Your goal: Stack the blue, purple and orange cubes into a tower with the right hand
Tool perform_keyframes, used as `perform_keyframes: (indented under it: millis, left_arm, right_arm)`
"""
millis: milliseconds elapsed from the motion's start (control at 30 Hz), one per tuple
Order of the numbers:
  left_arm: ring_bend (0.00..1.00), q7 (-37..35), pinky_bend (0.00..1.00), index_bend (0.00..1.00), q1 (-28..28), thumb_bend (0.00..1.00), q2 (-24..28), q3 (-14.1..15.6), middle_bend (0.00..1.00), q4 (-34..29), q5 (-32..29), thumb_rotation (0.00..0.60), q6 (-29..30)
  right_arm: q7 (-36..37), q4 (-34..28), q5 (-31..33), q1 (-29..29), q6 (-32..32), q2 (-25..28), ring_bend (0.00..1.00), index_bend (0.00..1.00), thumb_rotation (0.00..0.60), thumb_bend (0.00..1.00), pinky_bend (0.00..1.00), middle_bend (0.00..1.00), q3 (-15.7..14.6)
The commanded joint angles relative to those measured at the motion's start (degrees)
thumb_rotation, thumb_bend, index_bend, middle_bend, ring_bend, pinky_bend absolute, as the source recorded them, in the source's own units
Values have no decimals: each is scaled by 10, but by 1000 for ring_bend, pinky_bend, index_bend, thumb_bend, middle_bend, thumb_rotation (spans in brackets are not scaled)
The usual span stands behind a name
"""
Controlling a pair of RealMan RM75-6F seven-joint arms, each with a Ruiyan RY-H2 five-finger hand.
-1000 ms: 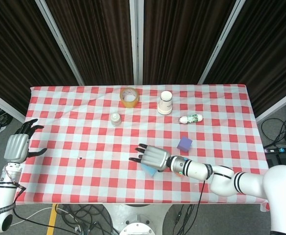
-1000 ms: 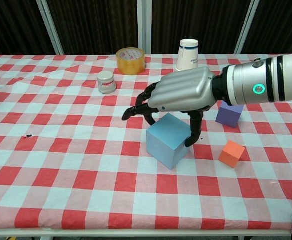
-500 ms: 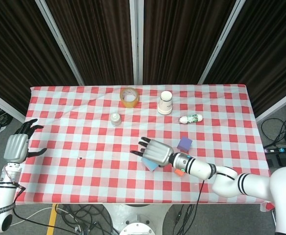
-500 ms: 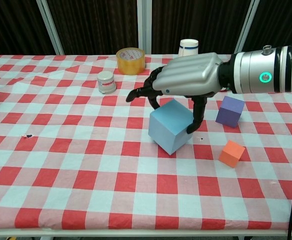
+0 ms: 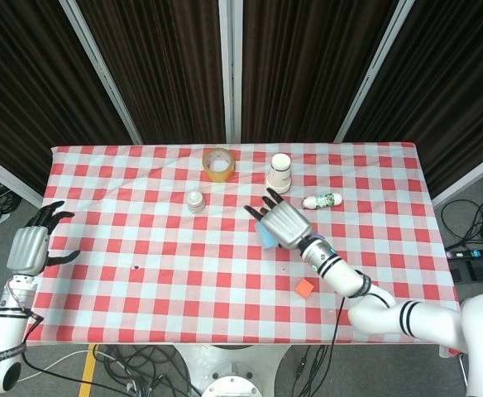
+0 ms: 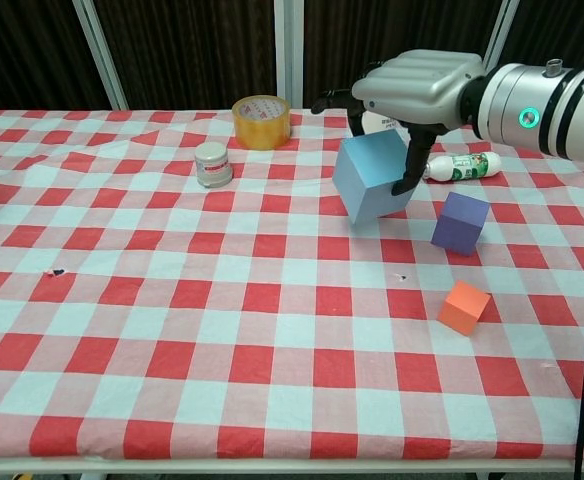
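Right hand [image 6: 417, 85] clamped on blue cube [image 6: 374, 176], lifted off tabletop [image 6: 172, 330]; base step underway. Next: set down flat near purple cube [image 6: 460, 222], then release.

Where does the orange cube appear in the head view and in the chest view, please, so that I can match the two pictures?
Head view: the orange cube lies near the table's front edge, right of centre, below the right hand.
Chest view: the orange cube sits at lower right, in front of the purple cube.
Shared landmark: the blue cube held up in the right hand.
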Motion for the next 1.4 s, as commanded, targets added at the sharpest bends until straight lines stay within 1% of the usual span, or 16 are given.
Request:
perform_keyframes:
  millis: [33, 167, 267, 467, 733, 933, 1133, 1400]
  left_arm:
    - [162, -2, 288, 334, 0, 111, 0, 0, 240, 0, 0, 600, 0]
    - [163, -6, 287, 333, 0, 112, 1, 0, 240, 0, 1, 600, -1]
    - [163, -8, 287, 334, 0, 111, 1, 1, 240, 0, 2, 600, -1]
    - [163, -11, 288, 334, 0, 111, 1, 2, 240, 1, 3, 600, -2]
    - [163, -12, 287, 334, -1, 110, 0, 3, 240, 3, 3, 600, -3]
    - [163, -15, 287, 333, -1, 111, -1, 3, 240, 5, 3, 600, -5]
    - [163, -16, 288, 333, -1, 112, -3, 3, 240, 8, 3, 600, -5]
    - [163, -20, 287, 334, -1, 111, -4, 3, 240, 11, 2, 600, -7]
  right_arm:
    - [-77, -15, 81, -9, 40, -25, 134, 89, 600, 5, 49, 436, 24]
    - [-130, -24, 134, -6, 62, -37, 134, 89, 600, 6, 44, 438, 25]
    - [-156, -32, 162, -3, 73, -42, 136, 89, 600, 7, 43, 438, 24]
    - [-175, -48, 200, -1, 80, -44, 145, 90, 600, 7, 43, 439, 20]
    - [-178, -47, 228, 6, 83, -57, 145, 90, 600, 7, 44, 439, 22]
    - [-178, -34, 246, 12, 86, -80, 145, 90, 600, 7, 38, 441, 22]
    - [-177, -25, 257, 17, 81, -89, 145, 90, 600, 5, 30, 439, 20]
    - [-175, -20, 270, 23, 78, -89, 122, 78, 600, 0, 3, 384, 22]
